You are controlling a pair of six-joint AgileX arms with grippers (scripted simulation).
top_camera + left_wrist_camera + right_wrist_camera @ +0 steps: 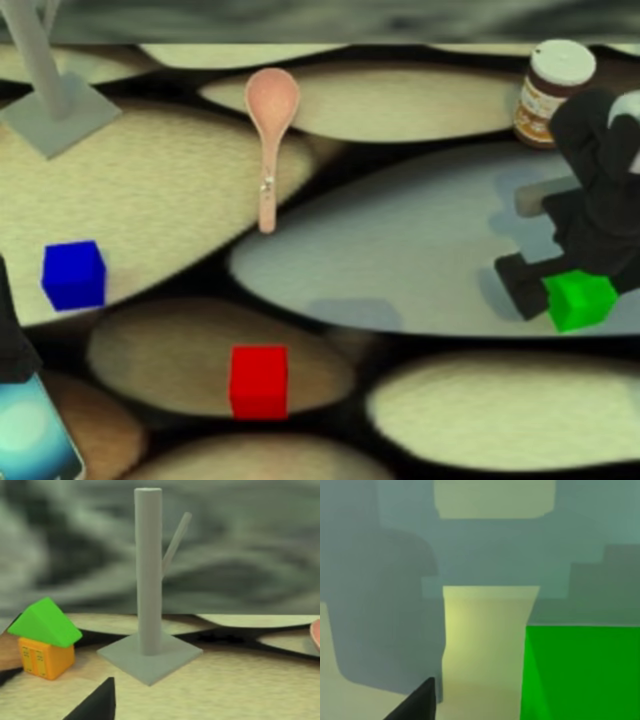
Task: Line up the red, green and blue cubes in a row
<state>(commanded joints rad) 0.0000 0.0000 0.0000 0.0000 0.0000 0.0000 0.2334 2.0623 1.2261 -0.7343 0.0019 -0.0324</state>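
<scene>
Green cube (pixel 580 672) fills the near corner of the right wrist view, so your right gripper (pixel 560 285) is right on top of it. From above, the cube sits at the table's right side, low-middle, with one dark finger (pixel 520 285) just left of it and the rest of the gripper body above and behind. You can't tell whether the cube is actually clamped: the second finger isn't visible, and the wrist view shows one fingertip (pixel 420 700) apart from the cube face, with bare table between. Treat grip state as unknown.

Red cube (pixel 259 381) is low-centre; blue cube (pixel 73 274) is far left, a bit higher up. Neither touches anything. All three are well apart, so no row yet.

Key relation: green lies far right of red, roughly in line with blue's height, slightly above red's. Any move toward red runs leftward, and your right arm is the nearer one.

Left gripper (pixel 97 702) is parked at the left edge, looking at a grey stand (pixel 148 580) and a toy house (pixel 44 637). Only one fingertip shows, so state is unknown.

Spoon (pixel 270 140) and jar (pixel 550 90) sit up top, clear of that path.
</scene>
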